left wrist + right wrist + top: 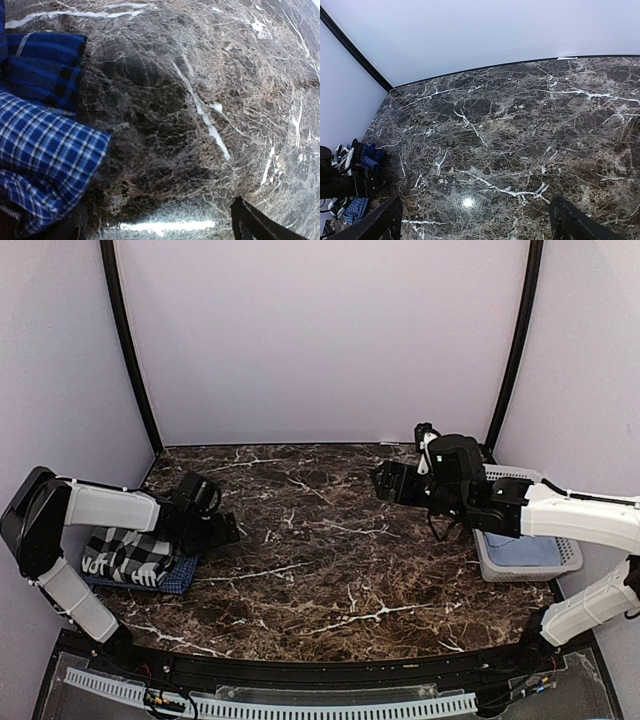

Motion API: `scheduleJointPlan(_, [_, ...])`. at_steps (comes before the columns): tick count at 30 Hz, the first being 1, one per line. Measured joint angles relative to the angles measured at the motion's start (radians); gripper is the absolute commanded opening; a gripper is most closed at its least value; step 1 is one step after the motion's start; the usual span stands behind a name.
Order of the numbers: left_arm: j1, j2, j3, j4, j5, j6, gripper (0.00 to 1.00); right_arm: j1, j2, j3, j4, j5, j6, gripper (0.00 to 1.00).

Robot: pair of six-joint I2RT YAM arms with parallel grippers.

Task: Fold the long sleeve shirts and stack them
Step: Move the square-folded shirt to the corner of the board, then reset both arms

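We see soft, even overhead light. Glare spots sit on the near marble table (520, 130) in both wrist views. The left view is sharp, its blue checked shirt (45, 145) crisp.

Pale walls (320, 340) are enclosing a dark veined marble tabletop (330, 570); black poles (130, 350) are curving up the back corners; glare (468, 202) is reflecting off the stone.

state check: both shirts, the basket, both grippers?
black-and-white checked shirt: folded, lying on top of the blue one.
dark blue shirt: folded, bottom of the stack.
white basket: upright, contents unclear.
left gripper: open, holding nothing, beside the stack.
right gripper: open, holding nothing.
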Motion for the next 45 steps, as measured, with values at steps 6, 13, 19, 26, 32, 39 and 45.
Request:
scheduleJointPlan(6, [-0.026,-0.066,0.049,-0.018,0.040,0.075,0.99,0.000,0.000,0.000,-0.007,0.000,0.000,0.99])
scheduleJointPlan(13, [-0.098,-0.135,0.162,-0.003,0.080,0.160,0.99,0.000,-0.001,0.000,-0.028,0.000,0.000,0.99])
scheduleJointPlan(19, [-0.132,-0.182,0.211,0.019,0.128,0.206,0.99,0.000,-0.029,0.003,-0.058,0.000,0.000,0.99])
scheduleJointPlan(26, [-0.134,-0.229,0.258,0.020,0.159,0.251,0.99,0.000,-0.095,0.003,-0.061,0.000,0.003,0.99])
scheduleJointPlan(32, [-0.134,-0.251,0.297,0.017,0.162,0.299,0.99,0.000,-0.121,0.003,-0.062,0.008,0.003,0.99])
scheduleJointPlan(39, [-0.134,-0.259,0.325,0.013,0.162,0.343,0.99,0.000,-0.127,0.009,-0.092,0.042,0.003,0.99])
scheduleJointPlan(45, [-0.134,-0.261,0.341,0.008,0.161,0.380,0.99,0.000,-0.156,0.012,-0.121,0.082,-0.001,0.99])
